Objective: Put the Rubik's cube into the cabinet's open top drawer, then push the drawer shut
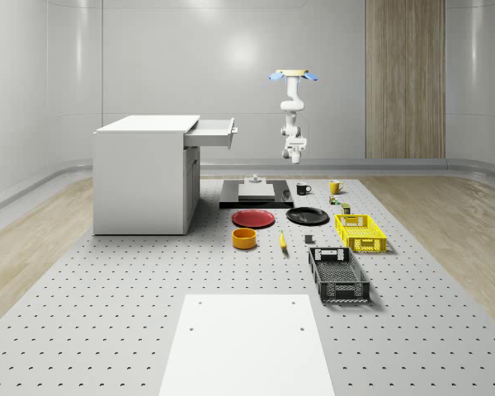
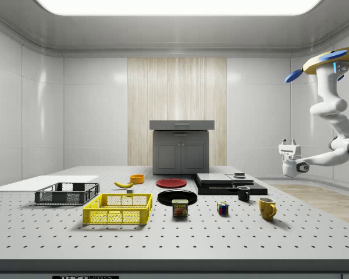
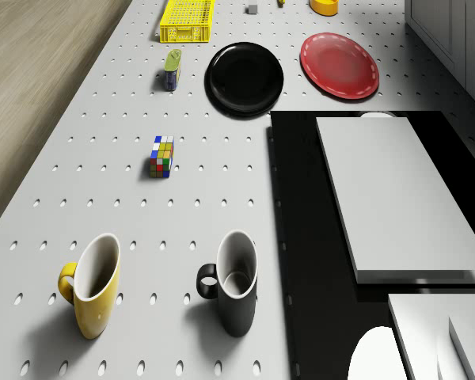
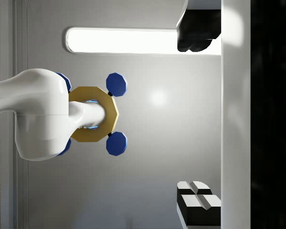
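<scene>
The drone (image 1: 293, 75) hovers high just past the far end of the surface (image 1: 148, 313), beyond the black platform (image 1: 256, 198) and the mugs. The arm hangs below it with the tool (image 2: 288, 142) raised well clear of everything and pointing upward; in the wrist view its fingers (image 4: 199, 202) stand wide apart, with nothing between them.

The Rubik's cube (image 3: 162, 156) sits on the surface near the edge away from the cabinet (image 1: 144, 175), between the spam tin (image 3: 172, 69) and the yellow mug (image 3: 93, 286), apart from both. The top drawer (image 1: 210, 132) stands pulled out and does not yet hold the cube.

The risks lie mostly in the descent. The tool must turn over to point down before it can reach the cube, and a large wrist swing under a hovering drone could sway the body. The black mug (image 3: 231, 283) and the yellow mug stand near the approach and could be knocked. The cube is small, so an off-centre closing could push it away or pinch a corner. Carried later, it could strike the drawer front if held too low.
</scene>
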Robot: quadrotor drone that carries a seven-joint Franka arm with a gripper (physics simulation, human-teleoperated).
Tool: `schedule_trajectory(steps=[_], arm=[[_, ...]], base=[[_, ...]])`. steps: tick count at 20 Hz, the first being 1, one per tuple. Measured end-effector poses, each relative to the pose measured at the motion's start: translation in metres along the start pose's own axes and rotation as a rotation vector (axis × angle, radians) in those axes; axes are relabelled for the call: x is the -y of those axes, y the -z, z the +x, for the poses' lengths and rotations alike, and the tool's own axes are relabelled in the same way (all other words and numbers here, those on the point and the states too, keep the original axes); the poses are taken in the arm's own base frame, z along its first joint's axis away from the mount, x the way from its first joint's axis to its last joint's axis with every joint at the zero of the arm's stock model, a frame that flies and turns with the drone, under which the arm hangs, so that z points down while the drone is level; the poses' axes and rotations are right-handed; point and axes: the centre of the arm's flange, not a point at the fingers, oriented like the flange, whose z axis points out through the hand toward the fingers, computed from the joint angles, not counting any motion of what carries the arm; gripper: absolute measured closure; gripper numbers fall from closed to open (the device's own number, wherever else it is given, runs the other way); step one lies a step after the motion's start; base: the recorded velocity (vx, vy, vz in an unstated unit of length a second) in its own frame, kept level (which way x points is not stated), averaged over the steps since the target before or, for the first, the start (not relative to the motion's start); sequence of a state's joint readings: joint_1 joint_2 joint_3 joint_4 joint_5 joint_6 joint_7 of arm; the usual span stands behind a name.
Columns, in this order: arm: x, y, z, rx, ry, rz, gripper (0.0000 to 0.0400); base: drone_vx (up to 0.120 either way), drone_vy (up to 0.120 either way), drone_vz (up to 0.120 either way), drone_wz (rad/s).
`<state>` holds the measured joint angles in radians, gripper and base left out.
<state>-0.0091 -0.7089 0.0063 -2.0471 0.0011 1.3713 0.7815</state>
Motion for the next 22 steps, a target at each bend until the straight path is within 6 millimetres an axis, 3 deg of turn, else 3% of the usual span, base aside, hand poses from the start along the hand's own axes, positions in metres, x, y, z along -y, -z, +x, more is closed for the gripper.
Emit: schedule_trajectory(steps=[15, 18, 22], arm=[[0.0018, 0.0000, -0.0034, -0.034, 0.000, -0.018, 0.0000], [0.0035, -0.0002, -0.0054, -0.054, 0.001, -0.035, 0.0000], [0.0077, -0.0008, -0.0101, -0.101, 0.001, -0.078, 0.0000]], base=[[0.000, 0.000, 0.000, 0.000], [0.000, 0.107, 0.000, 0.000], [0.120, 0.120, 0.000, 0.000]])
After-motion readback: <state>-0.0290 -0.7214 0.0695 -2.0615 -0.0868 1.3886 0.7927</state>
